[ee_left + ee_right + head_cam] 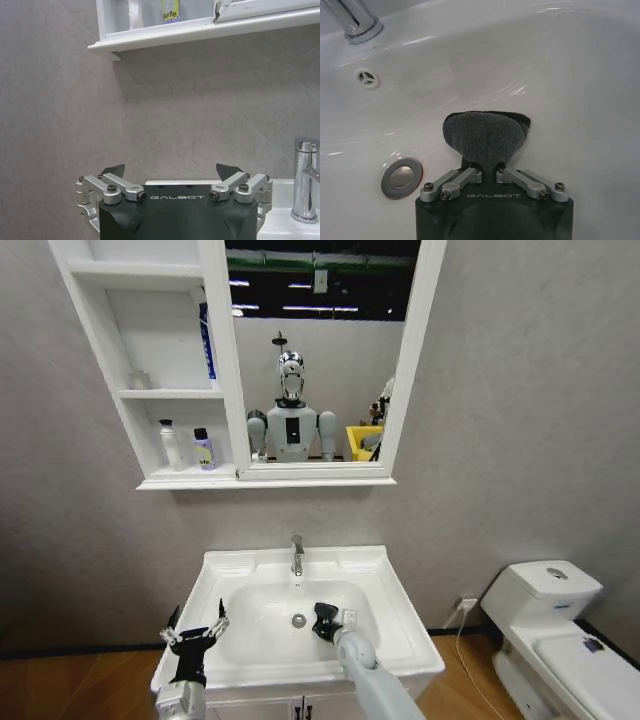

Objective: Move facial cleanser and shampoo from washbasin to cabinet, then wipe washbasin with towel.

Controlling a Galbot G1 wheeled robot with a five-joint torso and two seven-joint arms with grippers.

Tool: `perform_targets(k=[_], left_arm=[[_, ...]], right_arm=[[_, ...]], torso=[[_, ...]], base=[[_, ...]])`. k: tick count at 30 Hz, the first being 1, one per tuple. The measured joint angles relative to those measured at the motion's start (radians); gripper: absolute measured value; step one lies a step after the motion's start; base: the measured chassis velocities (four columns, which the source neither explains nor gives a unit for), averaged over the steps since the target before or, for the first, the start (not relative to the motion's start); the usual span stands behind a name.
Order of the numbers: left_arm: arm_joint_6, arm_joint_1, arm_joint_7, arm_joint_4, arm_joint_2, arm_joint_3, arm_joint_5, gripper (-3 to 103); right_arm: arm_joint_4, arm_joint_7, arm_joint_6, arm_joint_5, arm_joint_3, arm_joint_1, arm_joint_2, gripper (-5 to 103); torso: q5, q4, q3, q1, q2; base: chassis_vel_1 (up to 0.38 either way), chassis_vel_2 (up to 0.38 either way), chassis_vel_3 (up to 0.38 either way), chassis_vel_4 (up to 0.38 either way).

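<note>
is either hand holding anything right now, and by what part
The right hand pinches the towel by its near bunched end, inside the washbasin bowl. The left hand is open and holds nothing, at the basin's front left edge.

A bathroom: washbasin (395, 635), mirrored cabinet (150, 445) and toilet (545, 625) along a grey wall

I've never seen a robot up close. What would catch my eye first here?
Probably the right claw down in the white washbasin, pinching a dark grey towel against the bowl beside the drain. The left claw hangs open over the basin's left rim. Above, two bottles stand on the cabinet's lowest shelf.
</note>
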State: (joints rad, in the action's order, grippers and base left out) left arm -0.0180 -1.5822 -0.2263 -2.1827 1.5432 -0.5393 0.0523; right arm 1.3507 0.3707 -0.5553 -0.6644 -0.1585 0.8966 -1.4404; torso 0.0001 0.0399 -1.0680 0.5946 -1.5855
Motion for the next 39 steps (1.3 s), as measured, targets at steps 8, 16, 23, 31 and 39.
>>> perform_targets(k=[8,16,23,31,39], left_arm=[[0.006,-0.007,0.000,-0.010,-0.002,0.005,0.001,100],[0.007,-0.002,0.000,-0.009,-0.004,0.023,0.003,100],[0.002,0.014,0.000,0.004,-0.005,0.044,0.011,100],[-0.004,0.020,0.000,0.006,-0.010,0.056,0.012,100],[-0.004,0.011,0.000,-0.007,-0.019,0.053,0.008,100]], right_arm=[[0.043,0.004,0.009,0.038,-0.030,0.017,0.038,8],[0.095,0.016,0.034,0.075,-0.068,0.012,0.096,8],[0.184,0.014,0.074,0.119,-0.090,0.010,0.165,8],[0.196,-0.084,0.161,0.176,-0.170,-0.049,0.214,7],[0.032,-0.296,0.304,0.165,-0.194,-0.174,0.243,7]], torso=[[0.0002,-0.0003,0.000,0.000,0.000],[0.0003,-0.0005,0.000,0.000,0.000],[-0.0001,0.0009,0.000,0.000,0.000],[-0.0005,0.0010,0.000,0.000,0.000],[-0.0001,-0.0001,0.000,0.000,0.000]], base=[[0.000,0.000,0.000,0.000],[0.000,0.000,0.000,0.000],[0.000,0.000,0.000,0.000],[-0.025,-0.008,-0.005,-0.011],[0.000,0.000,0.000,0.000]])
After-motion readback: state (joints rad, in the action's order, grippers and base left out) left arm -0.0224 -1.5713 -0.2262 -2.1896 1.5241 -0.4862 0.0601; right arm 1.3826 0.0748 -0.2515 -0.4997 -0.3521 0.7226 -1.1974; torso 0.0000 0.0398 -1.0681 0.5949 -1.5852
